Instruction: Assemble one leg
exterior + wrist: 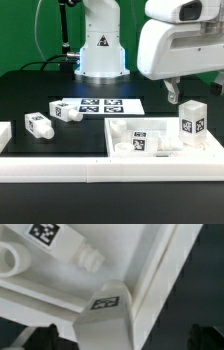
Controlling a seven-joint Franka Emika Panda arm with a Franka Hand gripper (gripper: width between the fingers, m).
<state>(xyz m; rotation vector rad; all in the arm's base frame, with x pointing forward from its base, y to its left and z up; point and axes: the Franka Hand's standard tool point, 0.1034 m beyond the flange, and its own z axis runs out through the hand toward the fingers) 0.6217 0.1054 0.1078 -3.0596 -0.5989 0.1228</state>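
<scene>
One leg (pixel 192 124), a small white square post with black-and-white tags, stands upright at the corner of the large white panel (pixel 150 128) on the exterior view's right. My gripper (pixel 195 95) hangs right above it, with a finger on each side. In the wrist view the leg (pixel 104 322) with its tag rises between my dark fingertips (pixel 36 339). One fingertip is close beside it and the other stands well apart, so the gripper (pixel 120 341) is open. The panel (pixel 120 258) lies beneath with a round socket and a tagged leg lying in it.
Two more legs (pixel 40 124) (pixel 68 112) lie on the black table at the exterior view's left. The marker board (pixel 100 104) lies behind them. A long white rail (pixel 90 175) runs along the front. The robot base (pixel 100 45) stands at the back.
</scene>
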